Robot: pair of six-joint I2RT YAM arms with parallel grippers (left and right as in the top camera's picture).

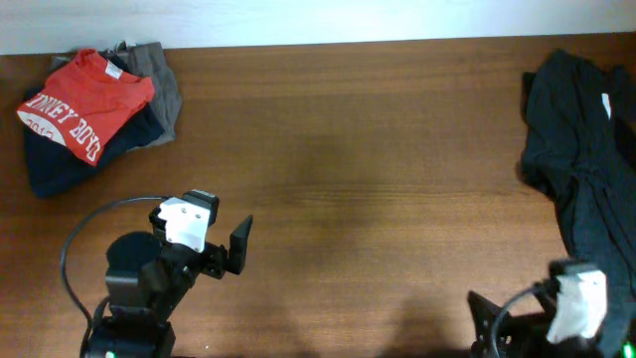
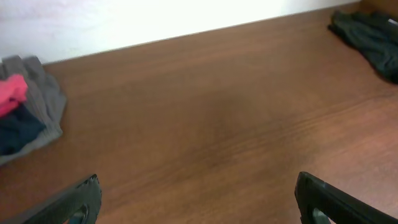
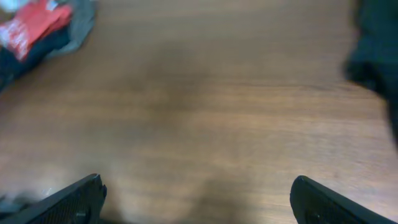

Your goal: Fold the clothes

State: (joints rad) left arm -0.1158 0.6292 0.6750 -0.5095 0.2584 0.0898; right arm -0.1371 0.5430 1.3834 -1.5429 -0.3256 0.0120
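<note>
L fingers (image 2: 74,202), R fingers (image 3: 74,200) spread; orange tee (image 1: 84,99) folded; black garment (image 1: 576,149) loose

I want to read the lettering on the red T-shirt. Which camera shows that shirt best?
Overhead: the red T-shirt lies whole in view, white lettering facing up. The left wrist view catches only a pinkish sliver at the left edge; the right wrist view shows it blurred in the top-left corner.

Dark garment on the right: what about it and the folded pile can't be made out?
- dark garment: overhead, cut off by the right edge; type unclear.
- navy garment and grey garment: overhead, mostly covered by the red T-shirt.
- Right wrist: blurred throughout.
</note>
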